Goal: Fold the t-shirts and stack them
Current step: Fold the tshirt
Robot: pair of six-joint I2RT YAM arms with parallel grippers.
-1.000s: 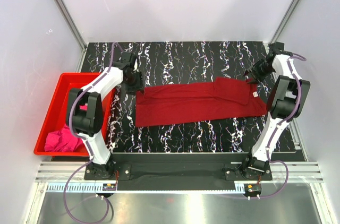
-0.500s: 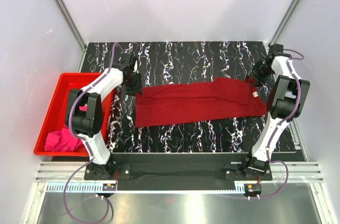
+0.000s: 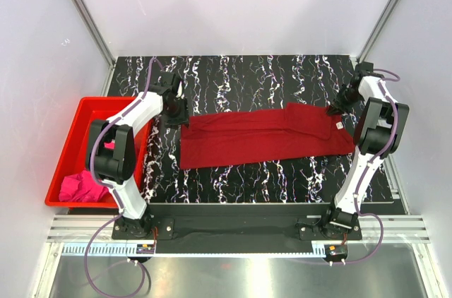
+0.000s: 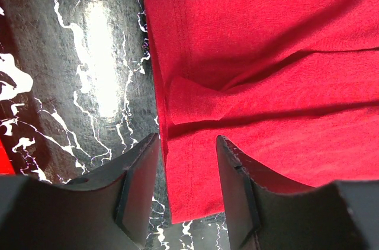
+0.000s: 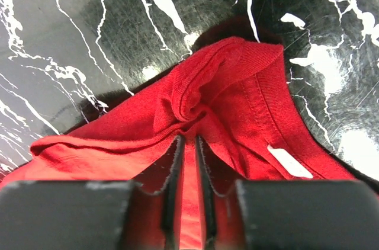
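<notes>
The dark crimson t-shirt [image 3: 261, 135] lies folded into a long strip across the table, its white neck label [image 3: 340, 126] at the right end. At the strip's left end my left gripper [image 3: 178, 111] is open. In the left wrist view its fingers straddle the hem corner of the shirt [image 4: 266, 84], left gripper [image 4: 186, 143] apart from the cloth. My right gripper [image 5: 188, 140] is shut on a bunched fold of the crimson shirt [image 5: 225, 78] beside the collar and label [image 5: 289, 161]. The magenta pink t-shirt [image 3: 79, 188] lies crumpled in the bin.
A red plastic bin [image 3: 85, 104] stands at the table's left edge, next to the left arm. White walls and metal posts close in the black marbled table [image 3: 247, 79] at the back and sides.
My right gripper has closed onto the cloth near the collar. The left gripper has stayed open at the hem end, and the shirt has barely shifted.
</notes>
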